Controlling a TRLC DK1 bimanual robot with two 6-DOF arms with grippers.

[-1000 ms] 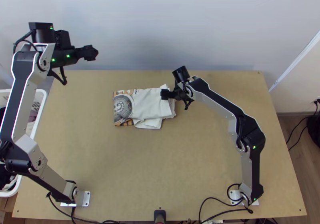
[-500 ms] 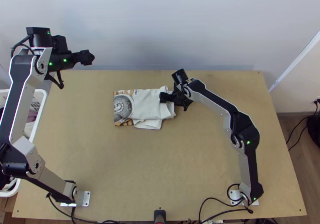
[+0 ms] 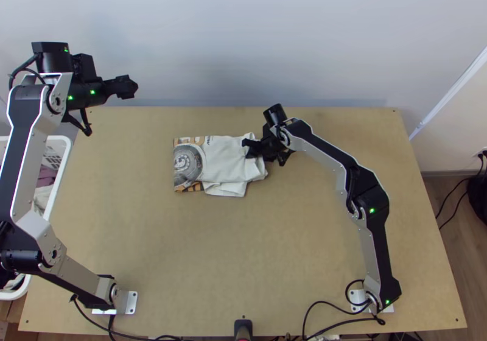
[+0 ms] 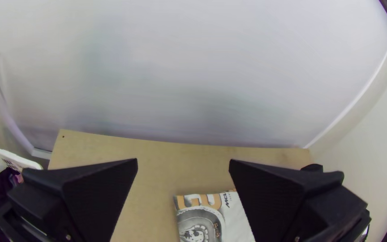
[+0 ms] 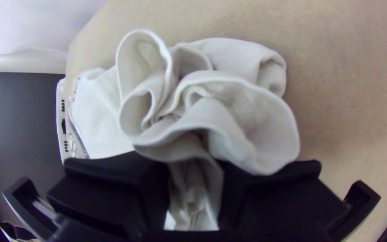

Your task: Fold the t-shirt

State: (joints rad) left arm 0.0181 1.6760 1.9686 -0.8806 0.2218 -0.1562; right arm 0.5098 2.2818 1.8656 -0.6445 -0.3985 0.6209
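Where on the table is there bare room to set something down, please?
On the table, the broadest bare patch runs from the t-shirt toward the near edge, between the left arm and right arm. Another lies between the right arm and the right edge. Crowded: the t-shirt's right end, at the right gripper, and the left edge, beside the basket.

Shirt (image 3: 228, 161) was off-white at black right gripper (image 3: 249, 147), grey-and-orange print (image 3: 188, 163) farther from it; table (image 3: 243, 243) under gripper was tan.
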